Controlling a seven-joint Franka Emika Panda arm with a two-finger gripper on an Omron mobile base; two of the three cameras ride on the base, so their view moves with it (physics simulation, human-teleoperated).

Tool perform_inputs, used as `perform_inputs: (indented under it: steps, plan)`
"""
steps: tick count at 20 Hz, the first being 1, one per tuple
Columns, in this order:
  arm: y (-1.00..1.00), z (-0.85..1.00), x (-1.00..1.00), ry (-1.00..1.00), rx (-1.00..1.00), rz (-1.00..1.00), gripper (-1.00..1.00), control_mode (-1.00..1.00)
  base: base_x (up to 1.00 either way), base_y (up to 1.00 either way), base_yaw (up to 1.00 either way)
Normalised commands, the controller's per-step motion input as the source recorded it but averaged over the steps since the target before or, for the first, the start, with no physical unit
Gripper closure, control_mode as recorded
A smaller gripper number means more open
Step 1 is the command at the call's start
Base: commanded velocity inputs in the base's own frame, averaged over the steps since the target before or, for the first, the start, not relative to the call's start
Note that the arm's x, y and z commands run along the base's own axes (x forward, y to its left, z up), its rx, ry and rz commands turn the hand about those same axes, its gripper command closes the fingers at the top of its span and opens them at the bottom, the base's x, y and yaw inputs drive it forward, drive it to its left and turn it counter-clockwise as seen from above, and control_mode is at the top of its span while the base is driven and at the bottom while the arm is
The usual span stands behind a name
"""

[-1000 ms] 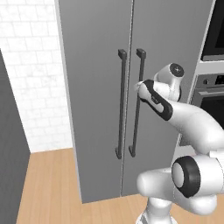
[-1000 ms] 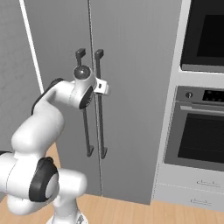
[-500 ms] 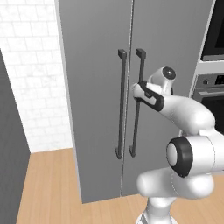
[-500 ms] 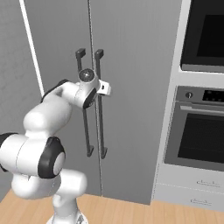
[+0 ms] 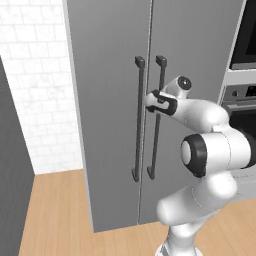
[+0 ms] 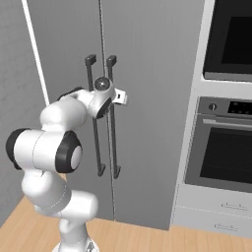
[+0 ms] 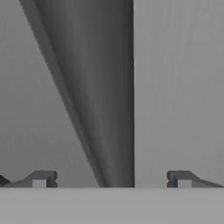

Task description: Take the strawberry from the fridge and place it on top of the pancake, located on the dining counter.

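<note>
Grey fridge (image 5: 110, 60) doors closed, so strawberry prob. inside, unseen. My jaws (image 7: 111, 179) spread wide, a door handle (image 7: 100, 96) at 12 o'clock between tips. Step: opening fridge. Next: clench, pull.

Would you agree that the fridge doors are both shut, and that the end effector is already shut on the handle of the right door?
Not quite. The fridge doors are both shut, but the end effector is open: in the hand view its fingertips stand wide apart on either side of the dark bar handle, not closed on it. That is the right door's handle.
</note>
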Motion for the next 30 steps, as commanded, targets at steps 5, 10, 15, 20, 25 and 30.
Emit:
perform_inputs:
  steps: [5, 10, 15, 20, 25, 30]
  plan:
    - [0.00, -0.11, 0.52, 0.00, 0.00, 0.00, -1.00, -1.00, 0.00, 0.00, 0.00]
    - [0.00, -0.19, 0.49, 0.00, 0.00, 0.00, 1.00, -1.00, 0.00, 0.00, 0.00]
    - [0.00, -0.12, 0.48, 0.00, 0.00, 0.00, 1.00, -1.00, 0.00, 0.00, 0.00]
    - [-0.11, -0.07, 0.05, 0.11, 0.00, 0.01, 1.00, -1.00, 0.00, 0.00, 0.00]
    - [-0.85, 0.00, -0.91, 0.02, 0.01, 0.00, 1.00, -1.00, 0.00, 0.00, 0.00]
    - [-0.97, 0.00, -1.00, 0.00, 0.04, 0.00, 1.00, -1.00, 0.00, 0.00, 0.00]
